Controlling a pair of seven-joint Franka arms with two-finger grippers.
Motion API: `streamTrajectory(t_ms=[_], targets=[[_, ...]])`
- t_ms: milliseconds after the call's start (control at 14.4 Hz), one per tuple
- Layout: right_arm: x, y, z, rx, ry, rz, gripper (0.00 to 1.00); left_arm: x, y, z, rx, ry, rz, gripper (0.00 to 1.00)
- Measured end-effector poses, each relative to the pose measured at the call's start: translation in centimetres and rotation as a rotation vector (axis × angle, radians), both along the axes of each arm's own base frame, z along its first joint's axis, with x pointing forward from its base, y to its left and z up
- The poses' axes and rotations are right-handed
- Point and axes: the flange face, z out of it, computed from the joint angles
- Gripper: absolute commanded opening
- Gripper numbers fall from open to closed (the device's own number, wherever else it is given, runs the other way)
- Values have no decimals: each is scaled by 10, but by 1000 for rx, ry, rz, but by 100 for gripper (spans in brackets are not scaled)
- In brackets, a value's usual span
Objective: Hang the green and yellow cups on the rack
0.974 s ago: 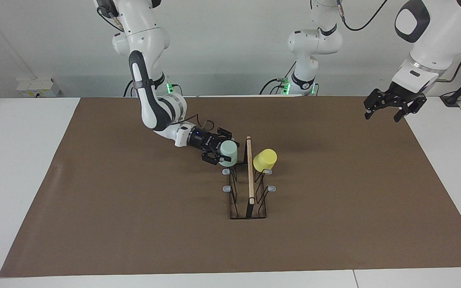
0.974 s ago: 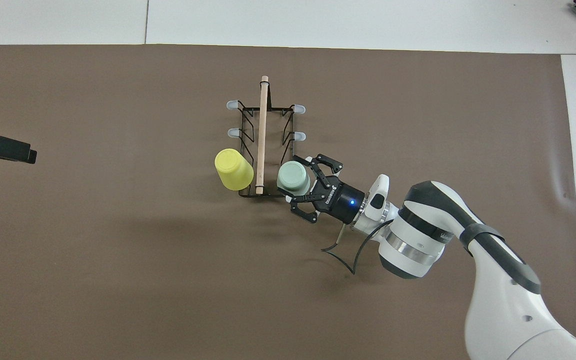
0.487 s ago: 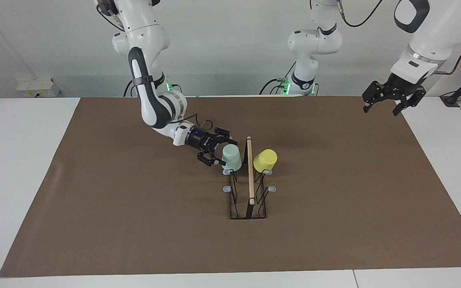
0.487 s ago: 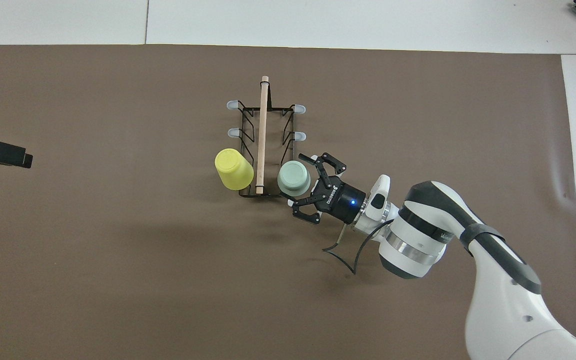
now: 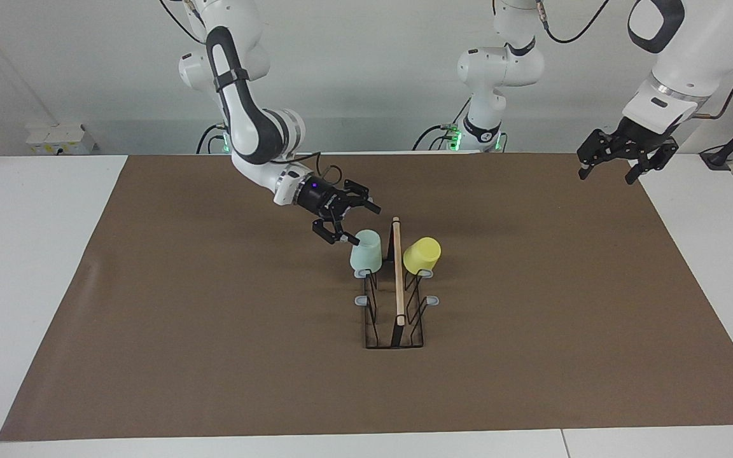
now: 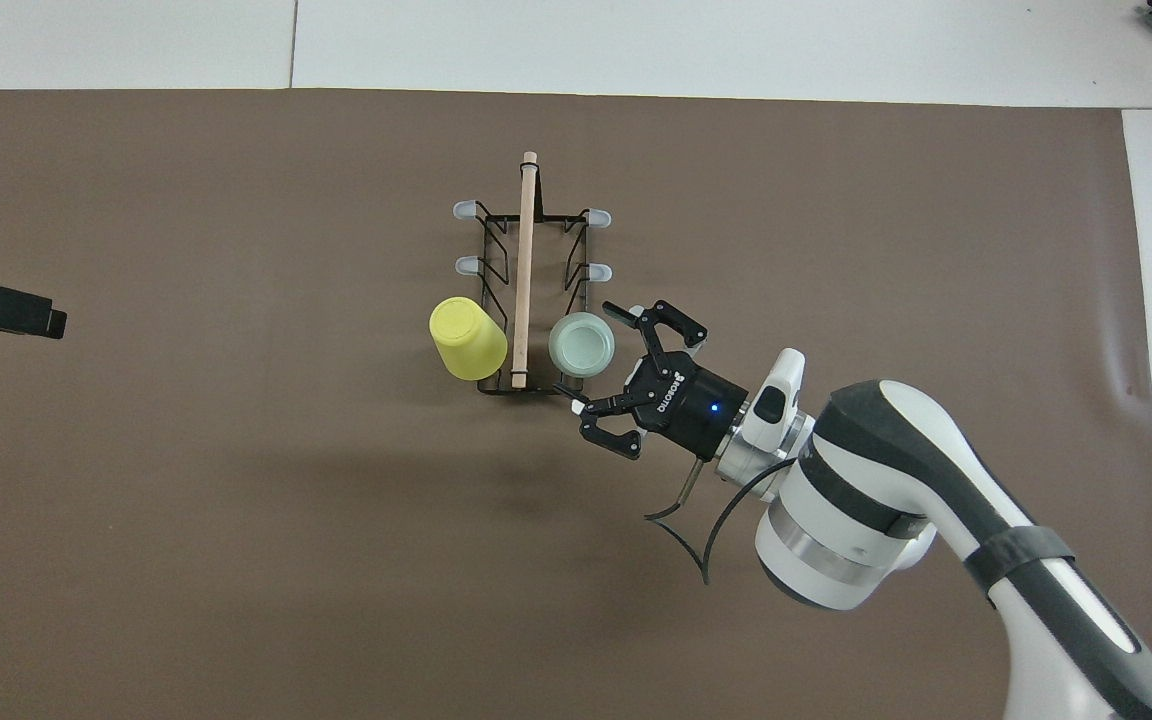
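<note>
The black wire rack (image 5: pixel 397 280) with its wooden rod stands mid-table; it also shows in the overhead view (image 6: pixel 524 250). The mint green cup (image 5: pixel 365 250) hangs upside down on the rack's prong nearest the robots, on the right arm's side (image 6: pixel 581 345). The yellow cup (image 5: pixel 422 254) hangs tilted on the matching prong on the left arm's side (image 6: pixel 467 338). My right gripper (image 5: pixel 359 224) is open and empty, raised just beside the green cup and clear of it (image 6: pixel 604 360). My left gripper (image 5: pixel 618 164) is open and waits high over the table's edge at the left arm's end.
A brown mat (image 5: pixel 214 331) covers the table. The rack's other prongs (image 5: pixel 361 300) are bare. Only the tip of the left gripper (image 6: pixel 6 308) shows in the overhead view.
My right gripper has let go of the green cup, drawn back and risen. The cup has settled straighter on its prong. The left gripper has risen slightly.
</note>
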Motion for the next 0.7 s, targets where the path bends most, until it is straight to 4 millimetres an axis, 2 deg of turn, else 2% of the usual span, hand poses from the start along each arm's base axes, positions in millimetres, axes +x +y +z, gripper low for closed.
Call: streamTrajectory(t_ms=[139,278,487,696], targets=[[1,-3,13,-19,-5,23,100,0,0,0,0,0,-1,100],[13,-13,31,-75,-44,75,100,0,-1,0,0,0,-2,100],[50,-50,79,-223,-93,161,100,0,-1,0,0,0,-2,100],[63,-79,109,-317,-60,252,100,0,-1,0,0,0,-2,100]])
